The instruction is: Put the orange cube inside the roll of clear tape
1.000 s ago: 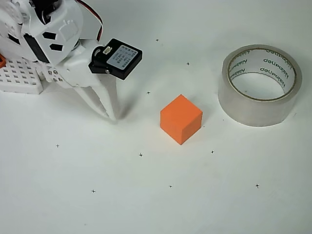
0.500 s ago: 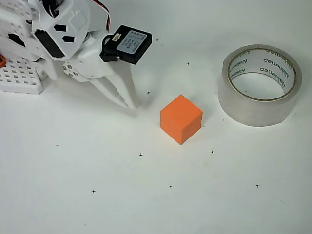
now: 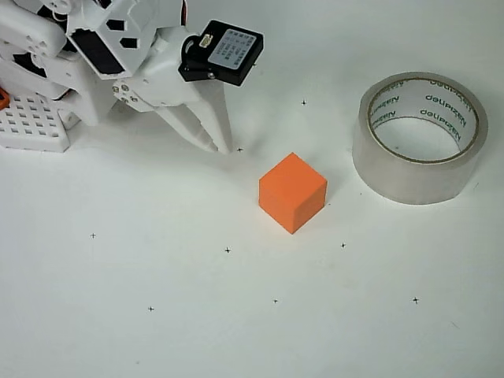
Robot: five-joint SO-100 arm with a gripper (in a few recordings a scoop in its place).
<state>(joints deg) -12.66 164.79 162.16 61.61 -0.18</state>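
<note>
Orange cube (image 3: 292, 192), small, matte and sharp-edged, sits on the white table (image 3: 236, 315) near the middle of our overhead view, touching nothing. To its right, apart from it, we see the wide roll of glossy clear tape (image 3: 419, 138) lying flat, its white core printed with dark green lettering. Our white two-finger gripper (image 3: 220, 147) points down just left and beyond the cube, its jaws nearly together and holding nothing.
</note>
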